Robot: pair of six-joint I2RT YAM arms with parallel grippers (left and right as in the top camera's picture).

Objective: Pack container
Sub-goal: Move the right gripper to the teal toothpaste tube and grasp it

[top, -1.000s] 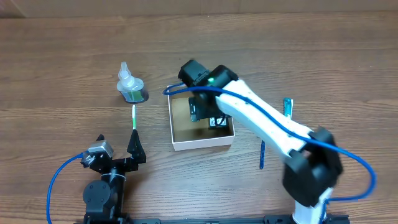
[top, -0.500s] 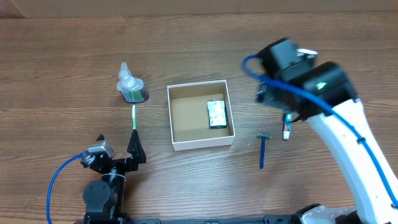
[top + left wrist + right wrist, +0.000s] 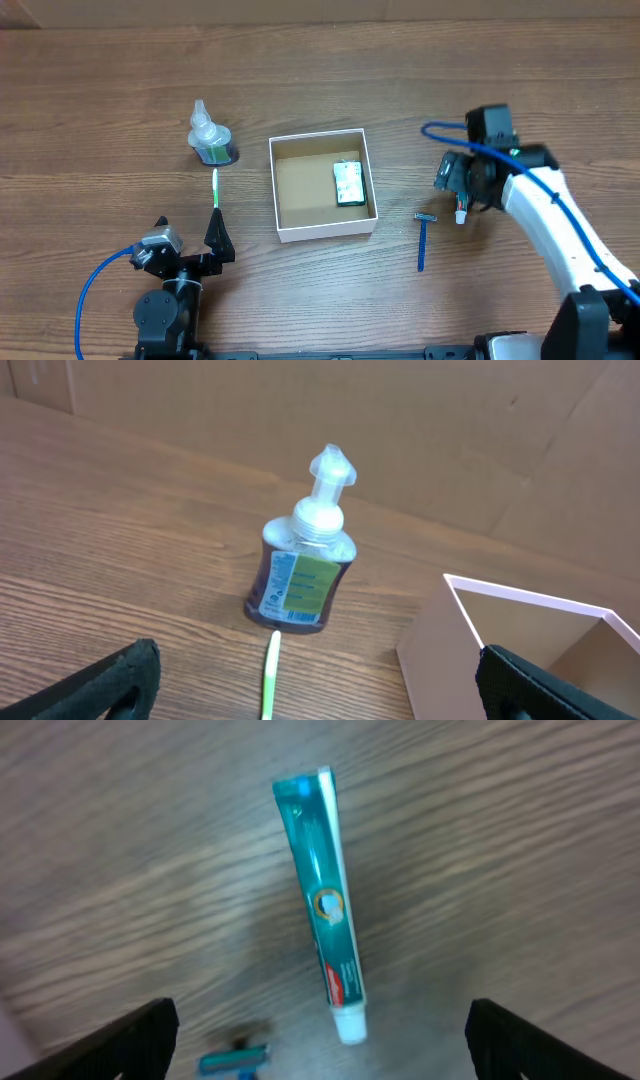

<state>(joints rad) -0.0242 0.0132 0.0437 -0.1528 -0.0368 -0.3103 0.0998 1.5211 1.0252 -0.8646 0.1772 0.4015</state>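
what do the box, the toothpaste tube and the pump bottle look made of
Box: likely cardboard, matte; white walls, brown inside, thin straight edges.
Toothpaste tube: seemingly soft plastic or laminate, glossy teal, with a flat crimped end and a white cap.
Pump bottle: probably clear plastic; the liquid shows through, with a printed label and a whitish translucent pump top.

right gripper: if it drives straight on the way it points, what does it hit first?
The toothpaste tube, probably: it lies on the table roughly centred ahead of the right gripper, jaws open. The razor is off-line. Depth unclear.
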